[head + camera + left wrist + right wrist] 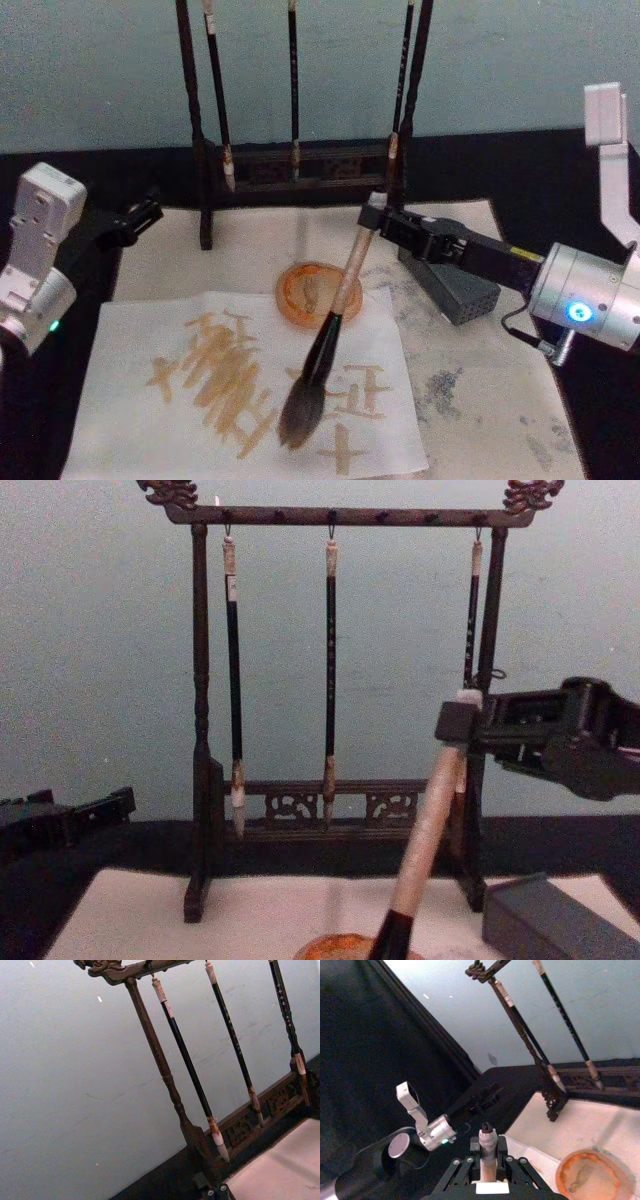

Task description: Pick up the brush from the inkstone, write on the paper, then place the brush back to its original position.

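Note:
My right gripper (372, 221) reaches in from the right and is shut on the pale upper handle of the brush (335, 310). The brush slants down and toward me. Its grey bristle head (300, 415) sits at the paper (150, 330), among tan strokes; contact is unclear. Seen from the chest, the gripper (458, 720) holds the handle (425, 840) near its top end. The right wrist view looks down at that end between the fingers (487, 1152). The dark grey inkstone (465, 295) lies under my right arm. My left gripper (140, 218) idles at the left edge.
An orange dish (312, 292) of tan liquid sits just behind the paper. A wooden brush rack (200, 730) with three thin hanging brushes stands at the back on a stained felt mat (480, 400). The rack's post is close behind my right gripper.

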Controlling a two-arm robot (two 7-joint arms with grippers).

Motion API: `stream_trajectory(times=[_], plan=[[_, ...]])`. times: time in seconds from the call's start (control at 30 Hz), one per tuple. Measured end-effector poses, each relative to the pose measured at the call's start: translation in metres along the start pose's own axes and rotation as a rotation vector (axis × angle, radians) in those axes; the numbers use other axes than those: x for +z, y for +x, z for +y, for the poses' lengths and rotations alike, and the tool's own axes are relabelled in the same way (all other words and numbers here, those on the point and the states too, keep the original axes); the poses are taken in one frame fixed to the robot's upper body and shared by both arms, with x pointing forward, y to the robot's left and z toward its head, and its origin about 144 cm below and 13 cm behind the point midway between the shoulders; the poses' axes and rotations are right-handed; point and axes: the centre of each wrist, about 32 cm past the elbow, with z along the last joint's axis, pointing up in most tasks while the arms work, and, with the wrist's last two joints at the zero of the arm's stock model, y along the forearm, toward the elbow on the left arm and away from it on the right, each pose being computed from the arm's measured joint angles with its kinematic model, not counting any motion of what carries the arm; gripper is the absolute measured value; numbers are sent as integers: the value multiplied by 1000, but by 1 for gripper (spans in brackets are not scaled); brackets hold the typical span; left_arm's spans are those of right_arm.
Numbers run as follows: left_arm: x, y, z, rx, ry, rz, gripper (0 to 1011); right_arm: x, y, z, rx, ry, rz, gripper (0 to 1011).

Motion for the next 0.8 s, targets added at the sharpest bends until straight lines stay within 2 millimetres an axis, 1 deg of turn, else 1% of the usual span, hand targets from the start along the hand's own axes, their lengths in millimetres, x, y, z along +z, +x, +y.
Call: stream_trajectory(times=[0.17, 0.33, 0.8], plan=[[0, 0, 0, 0, 0, 0, 1002, -2, -2, 6, 14, 5, 7, 199], [0, 0, 0, 0, 0, 0, 1002, -4, 1, 9, 5, 19, 23, 199], [0, 0, 0, 0, 0, 0, 1002, -9, 17, 3, -90, 36, 37, 199]])
